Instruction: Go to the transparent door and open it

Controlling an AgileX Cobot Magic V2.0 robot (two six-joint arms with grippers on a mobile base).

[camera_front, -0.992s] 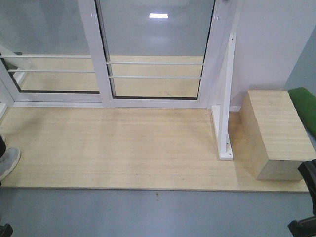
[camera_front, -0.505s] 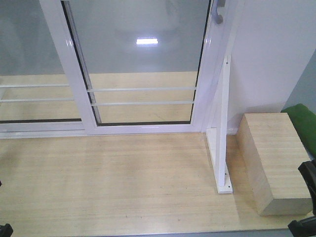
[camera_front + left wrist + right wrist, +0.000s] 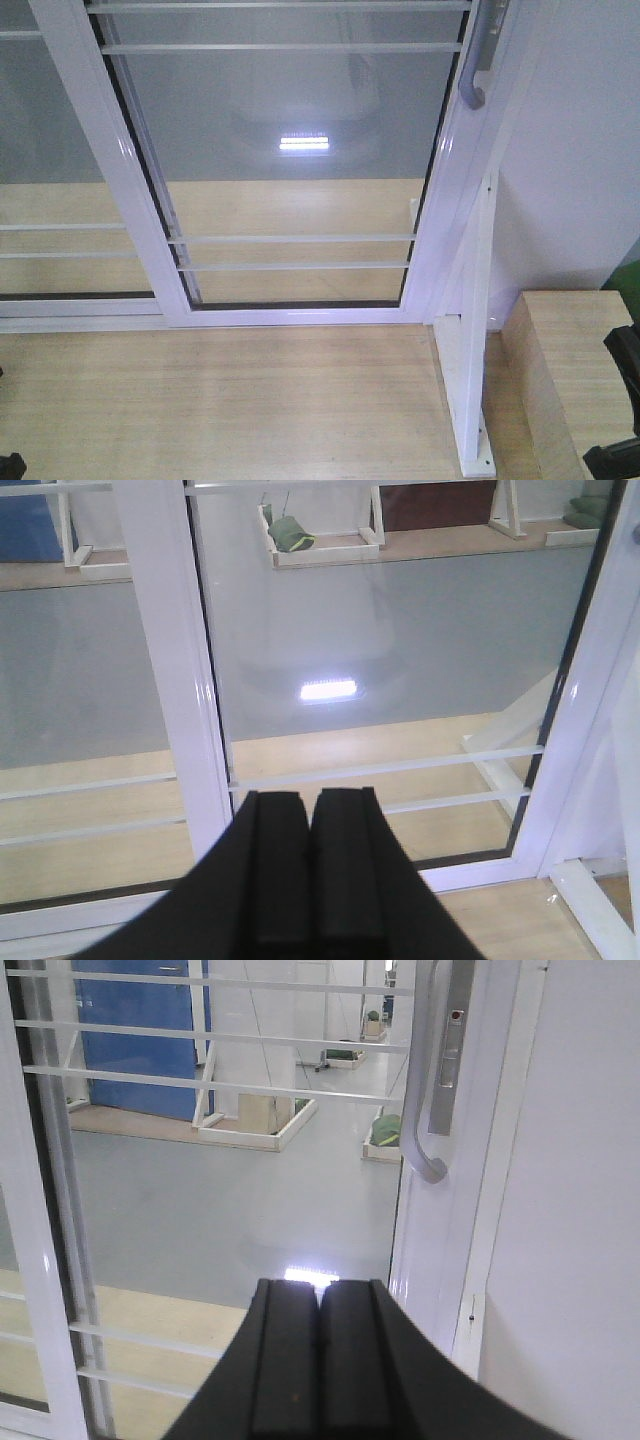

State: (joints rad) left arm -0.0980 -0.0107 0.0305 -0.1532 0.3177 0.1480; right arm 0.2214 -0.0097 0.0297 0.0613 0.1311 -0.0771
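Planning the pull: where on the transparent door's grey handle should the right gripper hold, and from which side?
Probably the straight upright stretch of the grey handle, above its curved lower end, where it stands off the frame of the transparent door. Bring the right gripper straight in from the front, with the jaws, now shut, opened and set horizontally across the vertical bar.
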